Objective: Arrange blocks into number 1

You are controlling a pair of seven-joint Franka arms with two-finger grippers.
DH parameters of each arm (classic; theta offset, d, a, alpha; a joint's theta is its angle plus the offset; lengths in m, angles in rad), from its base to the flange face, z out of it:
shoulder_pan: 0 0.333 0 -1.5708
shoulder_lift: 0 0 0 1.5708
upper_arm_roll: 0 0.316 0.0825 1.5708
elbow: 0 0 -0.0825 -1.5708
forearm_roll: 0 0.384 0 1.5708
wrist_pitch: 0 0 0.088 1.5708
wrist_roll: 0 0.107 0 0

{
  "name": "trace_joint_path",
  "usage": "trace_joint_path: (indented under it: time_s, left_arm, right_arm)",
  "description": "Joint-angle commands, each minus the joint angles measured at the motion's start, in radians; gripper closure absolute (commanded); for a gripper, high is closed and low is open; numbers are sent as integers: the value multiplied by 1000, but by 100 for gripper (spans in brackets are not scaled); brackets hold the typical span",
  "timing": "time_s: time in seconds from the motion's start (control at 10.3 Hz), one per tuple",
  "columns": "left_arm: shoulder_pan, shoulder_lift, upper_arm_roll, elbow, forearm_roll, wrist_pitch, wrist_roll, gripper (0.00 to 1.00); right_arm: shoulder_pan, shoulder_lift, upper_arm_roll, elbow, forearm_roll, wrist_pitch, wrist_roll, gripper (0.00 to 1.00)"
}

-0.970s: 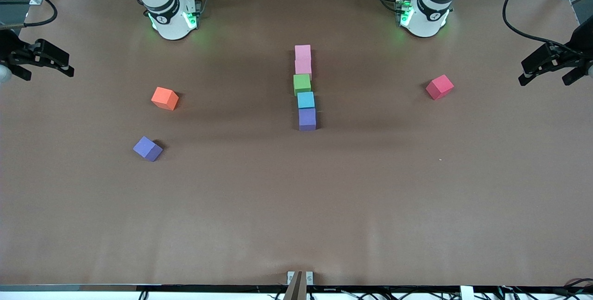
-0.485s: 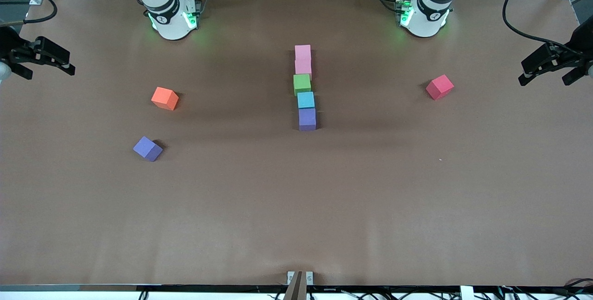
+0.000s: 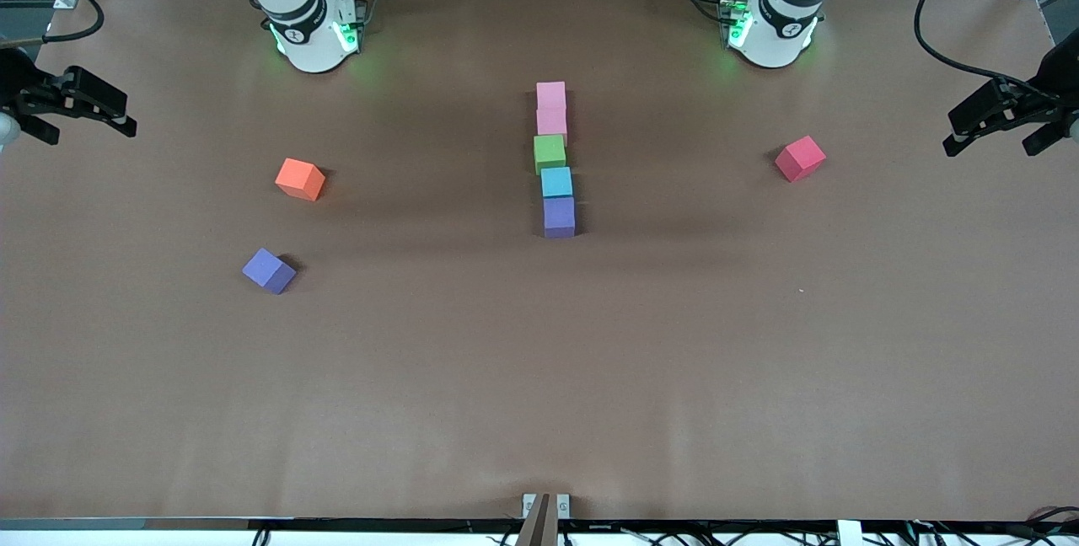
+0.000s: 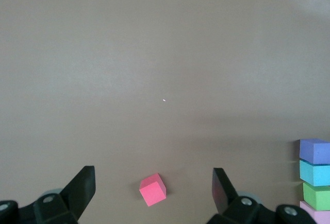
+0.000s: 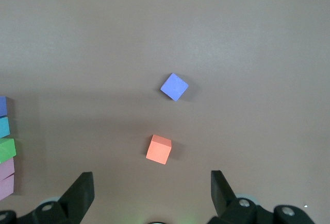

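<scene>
Risk: the column (image 3: 552,160) in mid-table is five cubes set in line, two pink, green, light blue, purple, with small sideways offsets between them. Any arm reaching past it to set another cube could nudge one and break the stroke of the 1; these cubes look light and would slide readily.

Loose cubes, placed from the column: the red cube (image 3: 800,158) lies well apart toward the left arm's end; the orange cube (image 3: 300,179) lies well apart toward the right arm's end; the second purple cube (image 3: 269,270) lies near the orange one, nearer the front camera.

The left gripper (image 4: 153,189) is spread wide and empty, high over the left arm's end, the red cube below between its fingers. The right gripper (image 5: 152,189) is likewise spread and empty over the right arm's end, orange and purple below. Both arms wait.
</scene>
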Motion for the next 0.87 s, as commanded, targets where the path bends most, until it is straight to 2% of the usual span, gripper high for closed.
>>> trace_joint_path:
  time_s: [0.0,0.78]
  left_arm:
    - [0,12,-2,27,-13,-24,-14,0]
    - [-4,26,-1,29,-13,-22,-14,0]
  right_arm:
    - [-1,-13,-4,-5,19,-4,-9,0]
    - [-1,-10,-4,-7,19,-1,-9,0]
